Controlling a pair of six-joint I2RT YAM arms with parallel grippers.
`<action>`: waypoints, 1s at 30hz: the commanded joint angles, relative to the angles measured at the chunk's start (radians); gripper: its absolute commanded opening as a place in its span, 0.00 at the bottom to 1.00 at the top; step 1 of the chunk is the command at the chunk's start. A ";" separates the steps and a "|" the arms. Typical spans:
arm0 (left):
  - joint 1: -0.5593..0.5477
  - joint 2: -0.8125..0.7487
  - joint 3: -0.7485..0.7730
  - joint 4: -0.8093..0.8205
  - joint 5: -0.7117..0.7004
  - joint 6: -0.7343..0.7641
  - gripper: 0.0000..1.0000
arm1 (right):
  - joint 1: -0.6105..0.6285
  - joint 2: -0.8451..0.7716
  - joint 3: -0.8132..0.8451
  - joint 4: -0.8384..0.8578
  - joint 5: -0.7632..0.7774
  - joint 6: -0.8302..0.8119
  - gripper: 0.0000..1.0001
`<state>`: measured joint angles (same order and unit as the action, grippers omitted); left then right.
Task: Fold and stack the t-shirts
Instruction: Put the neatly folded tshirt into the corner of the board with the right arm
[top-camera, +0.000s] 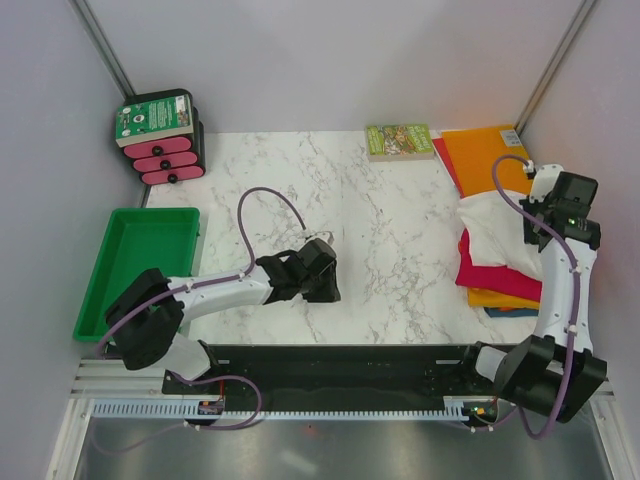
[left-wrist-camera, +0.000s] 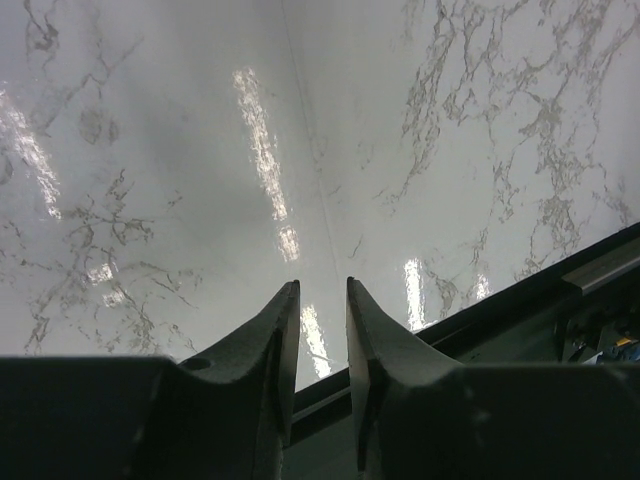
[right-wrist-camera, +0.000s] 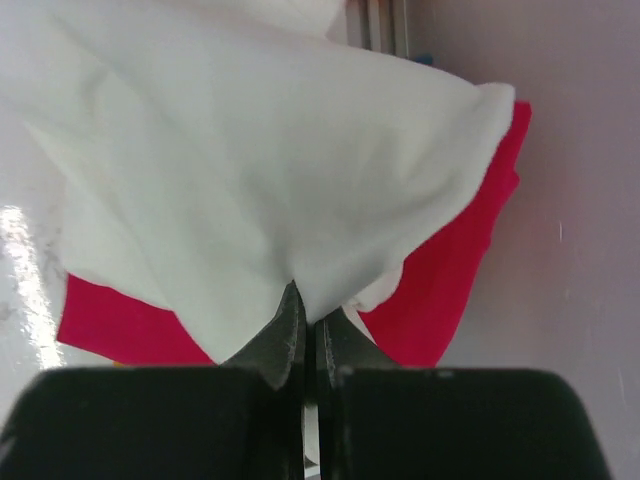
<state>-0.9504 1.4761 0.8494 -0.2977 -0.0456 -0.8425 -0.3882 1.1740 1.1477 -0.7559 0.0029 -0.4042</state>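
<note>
White marble table (top-camera: 400, 230), grey walls on three sides. Both arms are bolted at the near edge.

Green tray (top-camera: 140, 265) sits at the left edge of the table.

Pile at the right edge, from the top:
- white t-shirt (top-camera: 495, 230), loose and wrinkled, not flat
- magenta t-shirt (top-camera: 495, 277)
- orange layer (top-camera: 500, 298), only an edge showing
- blue sliver (top-camera: 505, 311) at the bottom front

Orange folder lies flat in the back right corner, its front end under the pile.

Black-and-pink rack (top-camera: 165, 150) with a thick green book on top stands in the back left corner, behind the tray. Small green book (top-camera: 399, 140) lies at the back edge, just left of the orange folder.

Right gripper (right-wrist-camera: 303, 310) is over the pile. Jaws are pinched closed on a fold of the white t-shirt, and the cloth bunches up from the pinch point. Magenta shows underneath in the right wrist view.

Left gripper (left-wrist-camera: 322, 285) is low over bare marble near the table centre, well apart from any shirt. Jaws are a narrow slit apart with nothing between them.
</note>
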 joint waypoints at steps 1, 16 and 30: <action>-0.014 0.021 -0.001 0.040 0.013 -0.032 0.32 | -0.113 -0.008 -0.077 0.108 -0.049 -0.005 0.00; -0.034 0.064 0.005 0.060 0.033 -0.026 0.32 | -0.334 0.116 -0.106 0.363 -0.058 0.034 0.00; -0.083 0.125 0.043 0.066 0.039 -0.026 0.31 | -0.336 0.207 -0.034 0.503 -0.055 0.105 0.49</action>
<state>-1.0172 1.5898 0.8536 -0.2588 -0.0151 -0.8452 -0.7151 1.4368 1.0687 -0.3504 -0.0216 -0.3218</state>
